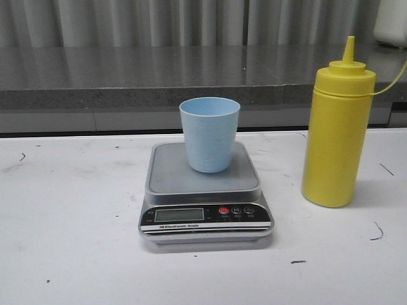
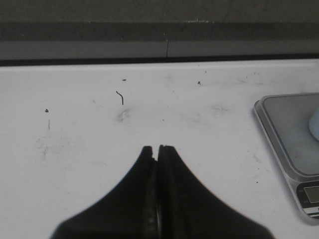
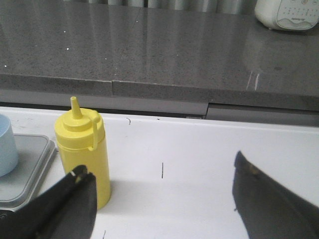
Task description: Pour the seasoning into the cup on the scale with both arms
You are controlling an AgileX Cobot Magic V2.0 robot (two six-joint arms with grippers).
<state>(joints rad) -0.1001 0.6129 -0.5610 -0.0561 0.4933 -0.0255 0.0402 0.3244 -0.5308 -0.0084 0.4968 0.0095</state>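
The pale blue cup (image 1: 210,133) stands upright on the steel platform of the silver scale (image 1: 205,190) at the table's middle. The tall yellow seasoning bottle (image 1: 336,130) stands upright on the table to the right of the scale, nozzle up. Neither arm shows in the front view. In the left wrist view my left gripper (image 2: 158,148) is shut and empty above bare table, with the scale (image 2: 289,134) off to one side. In the right wrist view my right gripper (image 3: 159,167) is open wide and empty; the bottle (image 3: 84,152) stands just beyond one finger (image 3: 75,199), beside the cup (image 3: 7,144).
A grey stone counter (image 1: 191,73) runs along the back of the white table (image 1: 70,210), with a white appliance (image 1: 391,22) at its far right. A thin yellow strap hangs from the bottle's cap. Small dark marks dot the table.
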